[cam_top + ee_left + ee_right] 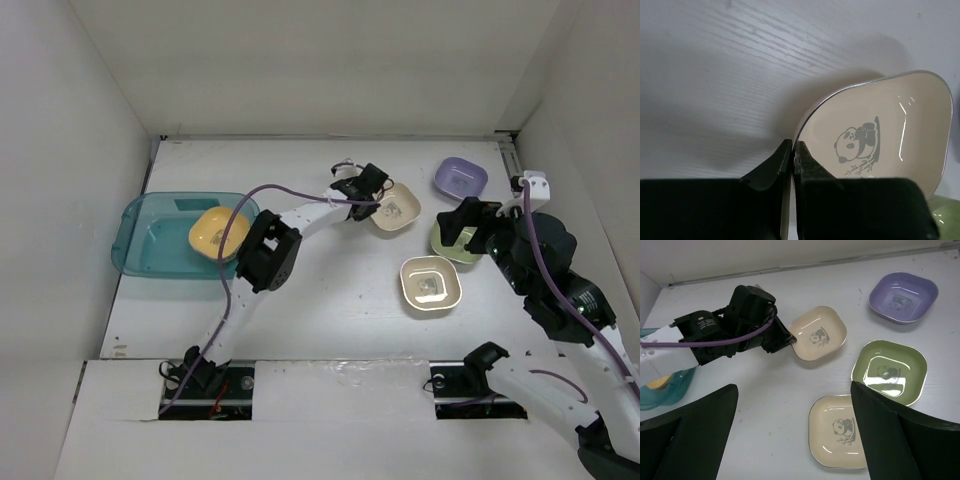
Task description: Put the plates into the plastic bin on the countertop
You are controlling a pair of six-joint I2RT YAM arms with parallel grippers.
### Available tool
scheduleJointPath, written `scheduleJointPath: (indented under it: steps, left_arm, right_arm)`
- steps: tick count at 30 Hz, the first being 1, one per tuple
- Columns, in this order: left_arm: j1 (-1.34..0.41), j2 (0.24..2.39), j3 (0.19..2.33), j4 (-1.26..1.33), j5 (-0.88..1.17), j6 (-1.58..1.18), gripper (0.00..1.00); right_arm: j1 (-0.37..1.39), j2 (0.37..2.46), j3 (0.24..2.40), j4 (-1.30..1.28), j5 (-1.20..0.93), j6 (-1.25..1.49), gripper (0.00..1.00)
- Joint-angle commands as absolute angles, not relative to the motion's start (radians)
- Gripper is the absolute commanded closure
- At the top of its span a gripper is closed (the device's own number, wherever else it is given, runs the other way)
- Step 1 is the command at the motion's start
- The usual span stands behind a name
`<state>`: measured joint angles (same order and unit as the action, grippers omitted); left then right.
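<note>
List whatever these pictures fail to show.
Top view: the left arm covers the teal bin's right end and part of the yellow plate; anything under it is unseen.
Top view: the right arm hides part of the green plate.
Left wrist view: the shut left tool hides the cream plate's near rim.

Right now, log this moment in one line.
left fingers: shut on beige plate rim | right fingers: open | teal bin: yellow plate inside
</note>
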<state>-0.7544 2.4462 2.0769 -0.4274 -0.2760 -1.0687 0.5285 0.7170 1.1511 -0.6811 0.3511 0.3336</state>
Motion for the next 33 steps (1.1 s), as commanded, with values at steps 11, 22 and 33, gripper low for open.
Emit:
scheduleJointPath:
  steps: [11,22,33]
  left_arm:
    - [-0.519,1.739,1.668,-0.422,-0.414,-0.854,1.0]
    - [-0.025,1.183,0.965,-0.298,-0.236,-0.876,1.0]
    - [0.104,1.181,0.79,-0.224,-0.195,-0.827,1.0]
  right_arm:
    - [0.522,0.706,1.12,-0.598,0.259,0.308,0.0]
    - [0.522,0.779,1.089,-0.499,0.138,0.278,0.0]
    - [0.522,0.808,1.107,-0.488,0.107,0.258,0.0]
